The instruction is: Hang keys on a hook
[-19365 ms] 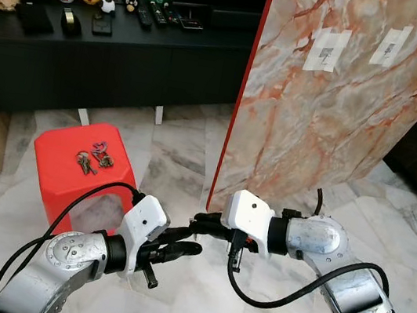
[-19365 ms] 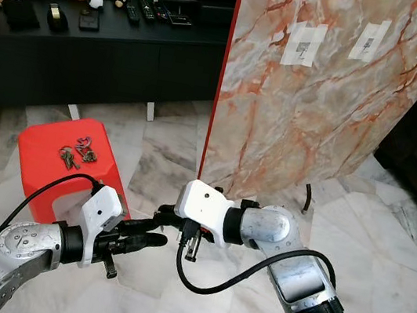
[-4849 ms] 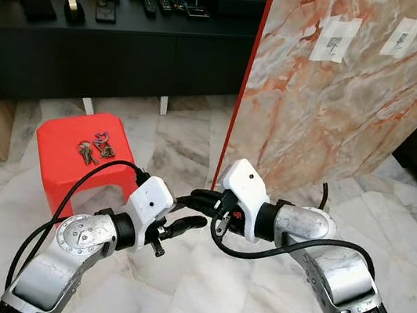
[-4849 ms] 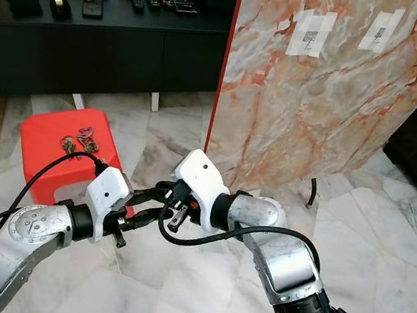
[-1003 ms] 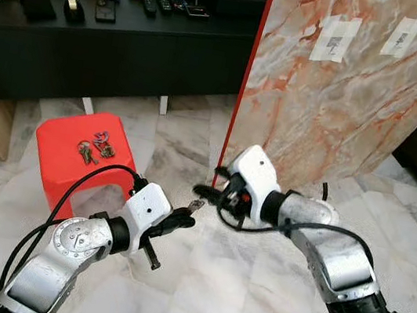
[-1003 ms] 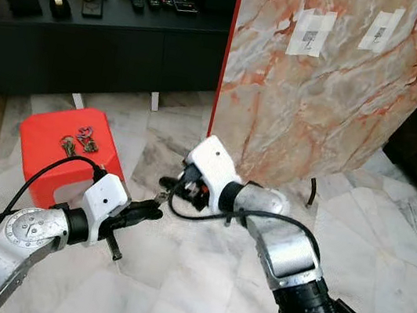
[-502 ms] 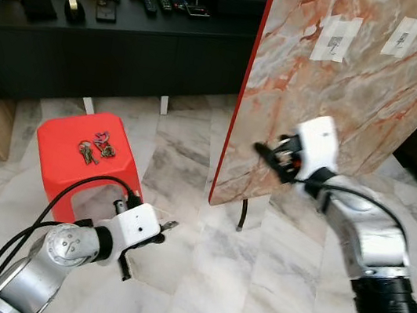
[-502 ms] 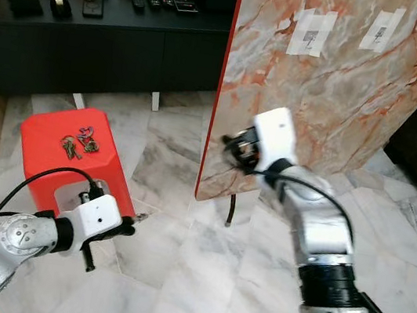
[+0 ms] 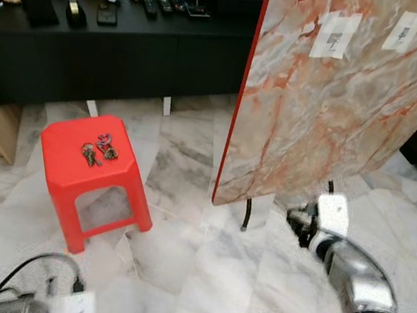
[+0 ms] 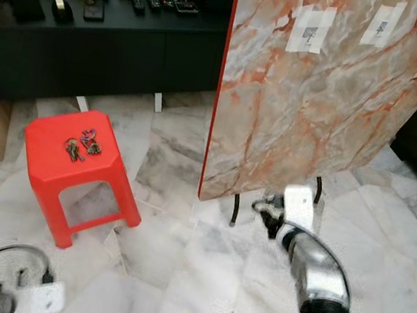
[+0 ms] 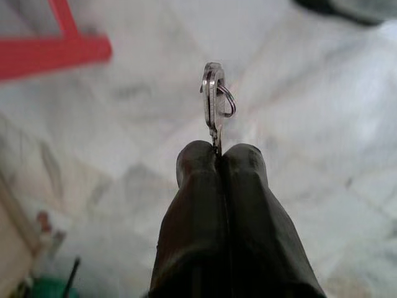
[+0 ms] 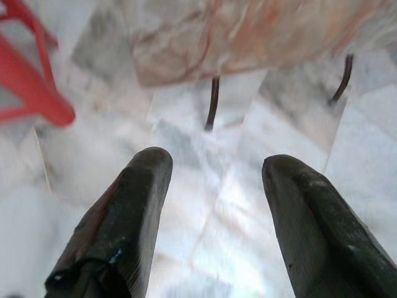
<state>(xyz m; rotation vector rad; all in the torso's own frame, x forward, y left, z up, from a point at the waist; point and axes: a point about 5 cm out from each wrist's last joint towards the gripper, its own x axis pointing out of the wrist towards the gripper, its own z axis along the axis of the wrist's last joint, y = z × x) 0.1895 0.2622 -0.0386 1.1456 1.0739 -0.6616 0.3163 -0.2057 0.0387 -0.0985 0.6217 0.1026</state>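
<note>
One key (image 11: 213,99) with ring: sticking out from the left end effector (image 11: 219,151), whose fingers are pinching it. Right end effector (image 12: 214,167): fingers spreading apart over the floor. Two key bunches (image 9: 97,150): lying on one red stool (image 9: 59,172), at 9 o'clock of the marble panel (image 9: 338,90).

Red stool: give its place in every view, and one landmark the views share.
Left eye view: stool left of centre, two bunches of keys on its seat.
Right eye view: stool left of centre again.
Left wrist view: blurred red stool rail beyond the key in the left gripper.
Right wrist view: stool leg, apart from the marble panel.
Shared: the marble floor.
</note>
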